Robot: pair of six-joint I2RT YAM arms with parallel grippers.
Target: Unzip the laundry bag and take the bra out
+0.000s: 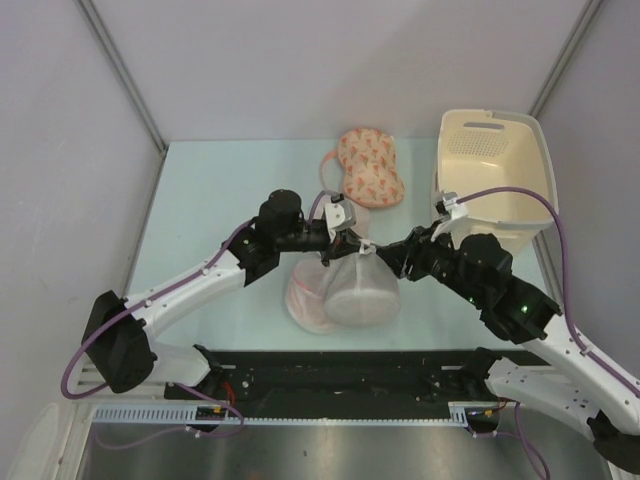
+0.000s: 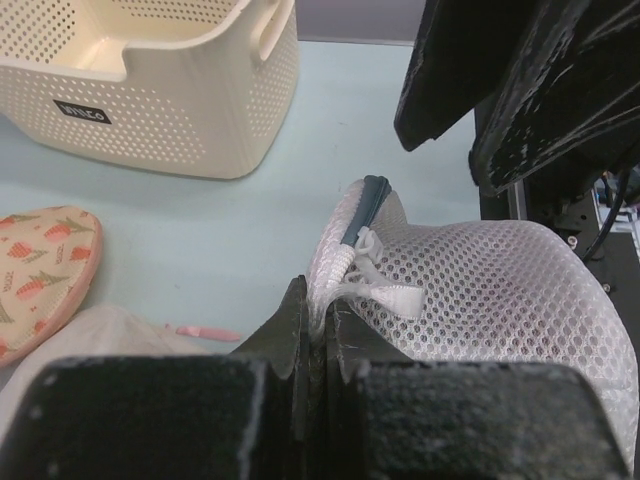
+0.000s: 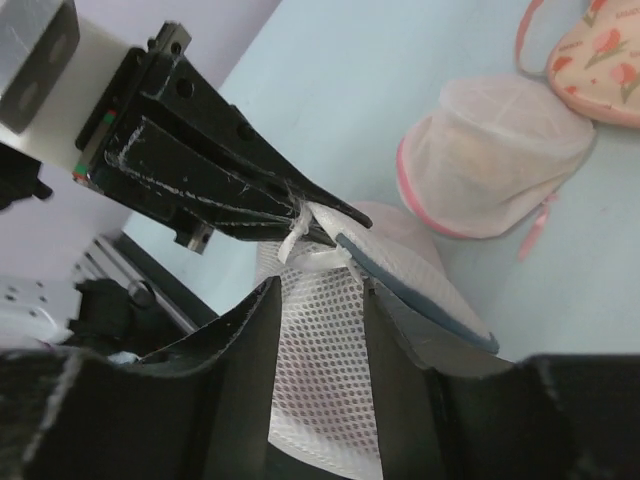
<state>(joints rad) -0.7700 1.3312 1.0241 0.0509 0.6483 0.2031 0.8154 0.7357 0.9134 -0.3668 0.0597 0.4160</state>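
laundry bag's (image 2: 480, 290) zip (image 2: 368, 200) shows only in wrist views.

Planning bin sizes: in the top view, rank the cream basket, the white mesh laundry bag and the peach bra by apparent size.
1. cream basket, clearly largest
2. laundry bag and peach bra: look about alike, so unranked

This is looking like a robot test cell in a lab, not a home. Plain grey wall panels (image 1: 300, 60) on metal struts (image 1: 125, 75) are boxing in a pale green surface (image 1: 200, 200). Two cabled arms (image 1: 190, 290) are standing bolted to a black rail (image 1: 340, 370) beside a slotted cable duct (image 1: 150, 412). Only the laundry bag (image 1: 362, 290), the peach bra and a cream basket (image 1: 495, 120) are hinting at housework.
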